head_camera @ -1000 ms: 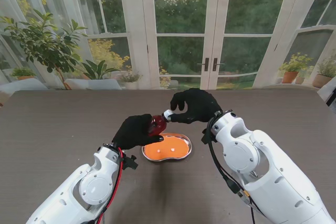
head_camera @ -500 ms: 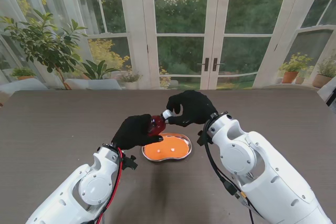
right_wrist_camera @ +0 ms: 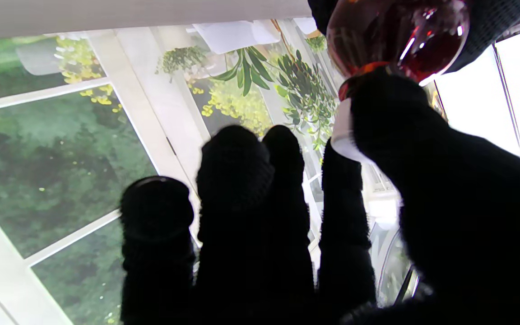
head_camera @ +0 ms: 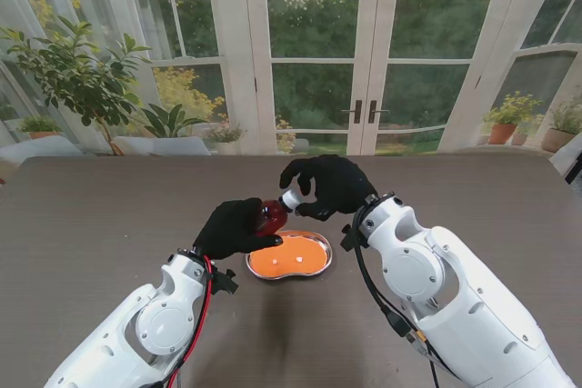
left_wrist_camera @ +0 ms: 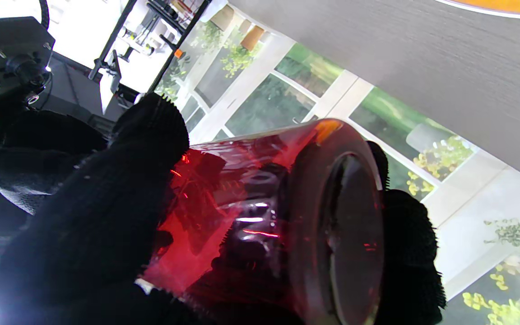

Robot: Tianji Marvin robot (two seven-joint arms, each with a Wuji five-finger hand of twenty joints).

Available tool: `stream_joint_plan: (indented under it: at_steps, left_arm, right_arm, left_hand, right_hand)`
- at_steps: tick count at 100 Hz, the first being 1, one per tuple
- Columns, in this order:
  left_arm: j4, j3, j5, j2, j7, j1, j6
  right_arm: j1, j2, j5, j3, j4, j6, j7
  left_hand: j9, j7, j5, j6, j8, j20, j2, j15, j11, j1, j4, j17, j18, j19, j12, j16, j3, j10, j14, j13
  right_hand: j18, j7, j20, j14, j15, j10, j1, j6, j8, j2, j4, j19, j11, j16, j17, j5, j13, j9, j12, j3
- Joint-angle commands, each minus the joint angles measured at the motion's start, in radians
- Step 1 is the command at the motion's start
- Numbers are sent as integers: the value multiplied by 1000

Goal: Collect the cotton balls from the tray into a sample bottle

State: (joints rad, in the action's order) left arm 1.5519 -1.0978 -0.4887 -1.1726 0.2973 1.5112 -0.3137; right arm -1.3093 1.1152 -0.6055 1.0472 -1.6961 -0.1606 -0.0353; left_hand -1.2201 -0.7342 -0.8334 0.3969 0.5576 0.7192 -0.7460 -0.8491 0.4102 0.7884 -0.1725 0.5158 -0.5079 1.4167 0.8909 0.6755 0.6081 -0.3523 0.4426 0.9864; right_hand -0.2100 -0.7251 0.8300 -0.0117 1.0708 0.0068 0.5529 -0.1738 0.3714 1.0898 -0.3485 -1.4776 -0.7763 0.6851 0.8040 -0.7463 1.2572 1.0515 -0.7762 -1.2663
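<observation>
My left hand (head_camera: 235, 227) is shut on a red translucent sample bottle (head_camera: 271, 216), held tilted above the tray's far left rim. From the left wrist the bottle (left_wrist_camera: 264, 216) fills the view between black-gloved fingers (left_wrist_camera: 106, 216). My right hand (head_camera: 332, 185) pinches a white cap (head_camera: 291, 198) at the bottle's mouth. In the right wrist view the cap (right_wrist_camera: 343, 135) sits against the bottle's neck (right_wrist_camera: 395, 40), between thumb and fingers (right_wrist_camera: 287, 225). The metal tray (head_camera: 327, 248) has an orange liner, and two cotton balls (head_camera: 275, 263) (head_camera: 298, 262) lie on it.
The dark wood-grain table (head_camera: 109, 215) stretches wide on both sides of the tray. Glass doors and potted plants (head_camera: 82, 79) stand behind its far edge. Both white forearms rise from the near corners.
My right hand has turned around the white cap at the bottle's mouth. The left hand, bottle and tray have stayed put.
</observation>
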Motion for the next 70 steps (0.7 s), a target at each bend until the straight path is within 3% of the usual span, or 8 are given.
stream_joint_plan:
  at_steps: [1, 5, 10, 13, 24, 43, 57, 70]
  left_arm:
    - [8, 0, 1, -3, -18, 1, 3]
    - [8, 0, 1, -3, -18, 2, 3]
    - [8, 0, 1, -3, -18, 2, 3]
    - [8, 0, 1, -3, -18, 2, 3]
    - [9, -1, 1, -3, -20, 3, 4]
    - [9, 0, 1, -2, -22, 2, 5]
    - [9, 1, 2, -3, -22, 2, 5]
    - [8, 2, 3, -2, -23, 1, 5]
  right_arm:
    - [-1, 7, -1, -1, 1, -5, 14]
    - [-1, 6, -3, 0, 0, -6, 17]
    - [-1, 4, -5, 5, -2, -9, 24]
    - [-2, 3, -5, 8, -3, -10, 28]
    - [-6, -2, 11, 21, -12, -8, 56]
    - [-5, -6, 15, 30, -22, 17, 84]
    - [-4, -9, -13, 28, -32, 48, 91]
    - [-2, -8, -40, 19, -31, 57, 78]
  left_hand:
    - [-62, -130, -125, -215, 11, -16, 210, -14, 12, 288, 9, -30, 28, -41, -2, -1, 197, 64, 42, 26]
    - [-61, -130, -125, -215, 11, -16, 210, -14, 11, 288, 9, -31, 27, -41, -3, -1, 197, 63, 43, 25]
    - [-62, -130, -125, -215, 11, -15, 210, -15, 11, 287, 9, -31, 27, -41, -2, -1, 197, 66, 42, 26]
    - [-62, -130, -125, -215, 11, -15, 210, -15, 11, 286, 8, -31, 27, -41, -2, -1, 196, 66, 41, 26]
    - [-61, -130, -124, -215, 11, -15, 209, -14, 11, 287, 9, -31, 26, -41, -3, -1, 197, 63, 43, 25]
    - [-62, -130, -125, -215, 11, -15, 209, -14, 11, 287, 9, -31, 26, -41, -3, -1, 198, 64, 43, 26]
    - [-62, -130, -125, -215, 11, -14, 209, -15, 11, 286, 9, -30, 26, -41, -3, -1, 198, 65, 41, 26]
    - [-63, -130, -125, -217, 11, -14, 209, -15, 11, 286, 9, -30, 26, -41, -3, -1, 198, 66, 41, 26]
  right_hand:
    - [29, 16, 2, 30, 26, -29, 26, -24, 20, 64, -11, -55, 1, 21, 13, 54, 61, -19, -14, -56]
    - [32, 25, 2, 30, 22, -32, 1, -19, 9, 71, 10, -52, -2, 18, 9, 82, 56, -36, -7, -67]
    - [34, 30, 4, 29, 17, -31, -67, -2, -18, 64, 104, -48, -12, 18, 3, 119, 47, -60, 21, -85]
    - [35, 32, 5, 26, 14, -29, -112, 15, -24, 64, 130, -46, -12, 18, -3, 136, 37, -74, 31, -82]
    - [27, 29, 14, 9, 14, -10, -266, 76, -34, 28, 118, -42, -13, 21, -33, 147, 8, -104, 44, -61]
    - [21, 20, 33, -14, 13, 16, -449, 113, -23, -211, 112, -37, -11, 23, -52, 68, -11, -107, 53, 54]
    - [16, -3, 40, -24, 13, 29, -479, 111, 9, -332, 127, -42, -7, 23, -45, -33, -1, -84, 49, 142]
    - [10, -43, 40, -25, 18, 30, -455, 87, 32, -372, 135, -49, -10, 23, -26, -143, 24, -49, 46, 149]
